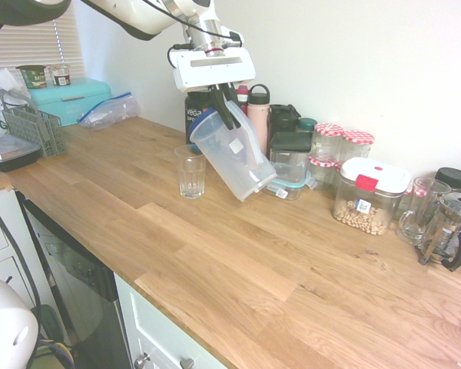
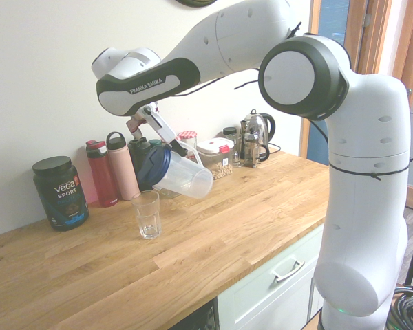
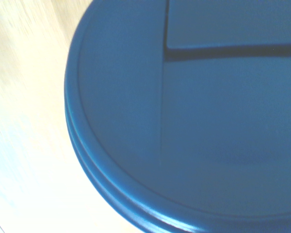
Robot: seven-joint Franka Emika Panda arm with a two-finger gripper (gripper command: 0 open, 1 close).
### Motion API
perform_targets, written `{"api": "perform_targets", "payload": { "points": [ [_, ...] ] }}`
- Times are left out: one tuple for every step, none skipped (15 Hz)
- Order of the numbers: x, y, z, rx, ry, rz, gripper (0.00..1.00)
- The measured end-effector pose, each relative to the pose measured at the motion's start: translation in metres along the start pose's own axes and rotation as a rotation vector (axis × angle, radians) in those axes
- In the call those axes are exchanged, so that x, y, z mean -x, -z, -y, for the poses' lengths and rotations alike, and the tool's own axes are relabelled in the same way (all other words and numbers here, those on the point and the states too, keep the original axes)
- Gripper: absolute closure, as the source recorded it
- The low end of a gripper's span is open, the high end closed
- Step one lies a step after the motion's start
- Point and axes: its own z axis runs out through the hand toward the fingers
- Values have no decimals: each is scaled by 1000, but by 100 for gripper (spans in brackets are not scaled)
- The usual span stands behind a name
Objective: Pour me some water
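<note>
The water cannot be seen inside the translucent pitcher point(image 1: 234, 157), which hangs tilted above the table point(image 1: 238, 261), its dark blue lid point(image 2: 153, 168) leaning toward the ribbed drinking glass point(image 1: 190, 171) just beside it. The pincer point(image 1: 224, 115) is closed on the pitcher near its lid. Behind them, by the wall, stand a pink bottle point(image 1: 258, 115) and storage jars point(image 1: 369, 196).

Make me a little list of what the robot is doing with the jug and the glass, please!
hand: shut on the jug, near its top
jug: lifted off the counter, tipped, its lid end towards the glass
lid: dark blue, on the jug, fills the wrist view
glass: upright on the counter, just below the lid end of the jug
water: none seen flowing; cannot tell how much is in the jug
counter: wood, with bottles and jars along the wall
</note>
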Motion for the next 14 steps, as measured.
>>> {"api": "perform_targets", "payload": {
  "points": [
    [-1,1,2,18,7,6,100],
    [0,3,4,31,15,12,100],
    [0,5,8,45,26,17,100],
    [-1,7,12,60,35,19,100],
    [-2,9,16,66,44,19,100],
    [-3,9,21,73,52,22,100],
    [-3,7,23,81,58,28,100],
    [-4,4,25,88,63,37,100],
    [-4,0,25,98,66,47,100],
    [-3,-3,26,101,69,52,100],
    [-2,-5,26,99,69,55,100],
    [0,-3,25,94,65,49,100],
    [5,1,22,73,55,35,100],
    [14,7,17,34,37,14,100]
  ]
}}
